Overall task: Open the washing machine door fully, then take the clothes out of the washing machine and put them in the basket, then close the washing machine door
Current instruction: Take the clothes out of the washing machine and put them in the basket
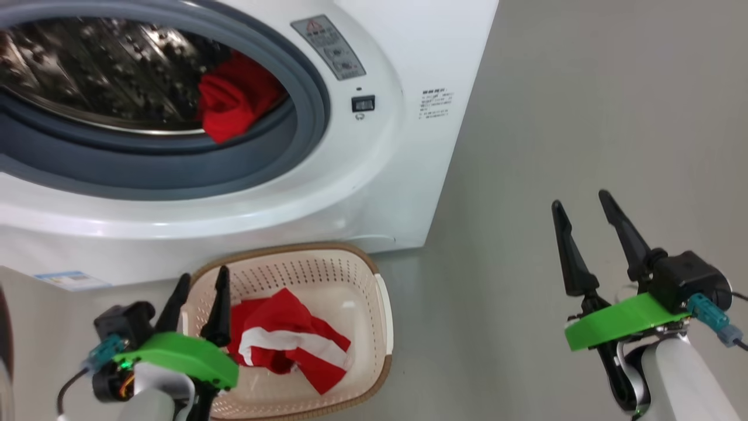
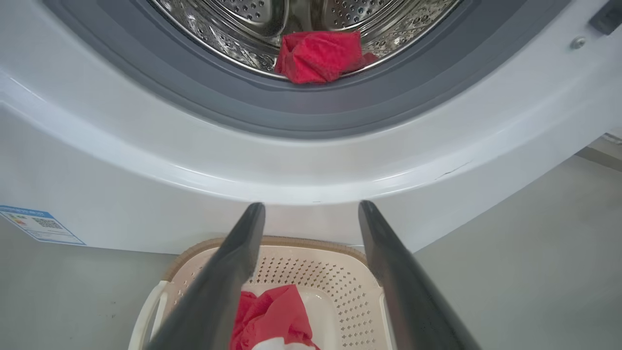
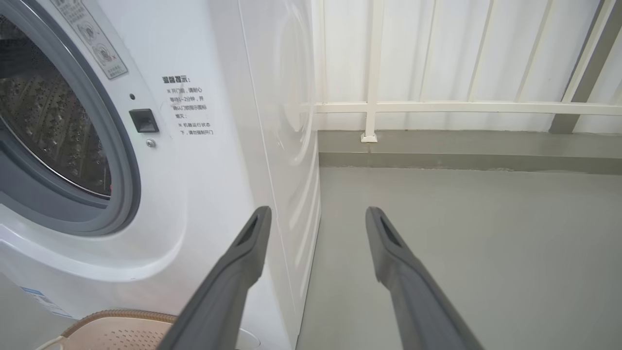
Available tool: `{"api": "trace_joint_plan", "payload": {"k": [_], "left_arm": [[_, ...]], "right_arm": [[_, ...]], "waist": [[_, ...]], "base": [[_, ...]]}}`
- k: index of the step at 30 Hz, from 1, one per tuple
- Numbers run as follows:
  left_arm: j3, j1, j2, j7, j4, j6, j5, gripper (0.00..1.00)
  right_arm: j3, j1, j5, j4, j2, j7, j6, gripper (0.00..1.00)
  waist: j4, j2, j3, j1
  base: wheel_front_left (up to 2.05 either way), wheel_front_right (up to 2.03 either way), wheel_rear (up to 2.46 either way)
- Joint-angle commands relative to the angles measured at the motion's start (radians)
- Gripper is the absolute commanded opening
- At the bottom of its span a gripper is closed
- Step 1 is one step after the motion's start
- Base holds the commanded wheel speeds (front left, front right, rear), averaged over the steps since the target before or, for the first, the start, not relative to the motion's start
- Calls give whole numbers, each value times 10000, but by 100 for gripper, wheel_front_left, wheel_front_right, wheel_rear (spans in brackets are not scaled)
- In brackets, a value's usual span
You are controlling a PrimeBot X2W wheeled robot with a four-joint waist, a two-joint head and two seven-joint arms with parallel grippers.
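Observation:
The white washing machine [image 1: 374,175] stands with its drum mouth uncovered; only the edge of its open door is in view. A red garment [image 1: 236,99] lies at the drum's front lip, also in the left wrist view as red cloth [image 2: 318,56]. Below the machine sits the cream basket [image 1: 374,292] holding a red and white garment [image 1: 292,339], the same garment [image 2: 274,316] seen from the wrist. My left gripper [image 1: 201,280] hangs open above the basket's left rim, nothing between its fingers. My right gripper [image 1: 578,202] is open over bare floor to the machine's right.
Grey floor [image 1: 584,117] stretches right of the machine. A white railing and panelled wall [image 3: 461,107] stand behind it. A blue label [image 1: 70,279] is stuck low on the machine's front. A latch socket [image 1: 363,103] sits right of the drum ring.

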Motion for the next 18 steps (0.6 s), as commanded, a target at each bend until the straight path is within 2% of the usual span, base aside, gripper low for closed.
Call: {"api": "trace_joint_plan", "payload": {"k": [1, 18], "left_arm": [[398, 234, 197, -121, -364, 6, 168, 100], [1563, 2582, -37, -122, -3647, 57, 1682, 100]], "right_arm": [[190, 98, -95, -191, 23, -65, 48, 100], [159, 903, -36, -355, 24, -65, 48, 100]], "waist": [[97, -1, -321, 0], [127, -1, -1848, 0]], "base": [[0, 0, 0], [0, 0, 0]]}}
